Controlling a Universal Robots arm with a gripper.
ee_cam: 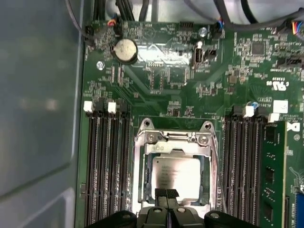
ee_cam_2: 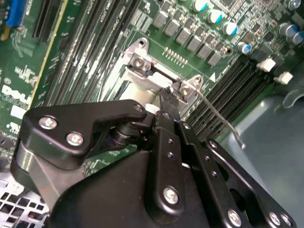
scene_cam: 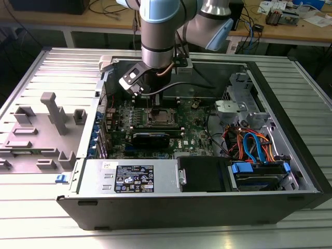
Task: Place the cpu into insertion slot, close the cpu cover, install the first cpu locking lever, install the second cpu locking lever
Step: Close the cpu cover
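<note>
The cpu (ee_cam: 178, 173) lies flat in the insertion slot (scene_cam: 161, 117), its silvery top showing through the window of the cpu cover (ee_cam: 142, 180). The cover's metal frame lies down around the chip. My gripper (ee_cam: 166, 194) is shut with nothing between its fingers, and its tips hover at the chip's edge. In the exterior view the gripper (scene_cam: 154, 104) hangs straight down over the socket inside the open computer case. In the second wrist view a fingertip (ee_cam_2: 166, 97) sits beside the socket's hinge bracket (ee_cam_2: 142, 64). A thin wire locking lever (ee_cam_2: 221, 121) sticks out free from that corner.
Long black memory slots (ee_cam: 107, 166) flank the socket on both sides. A round coin battery (ee_cam: 126, 50) lies further along the board. A long black card (scene_cam: 150, 139), the power supply (scene_cam: 132, 177) and blue and orange cables (scene_cam: 254, 145) fill the case. A grey fixture plate (scene_cam: 46, 129) lies on the exterior view's left.
</note>
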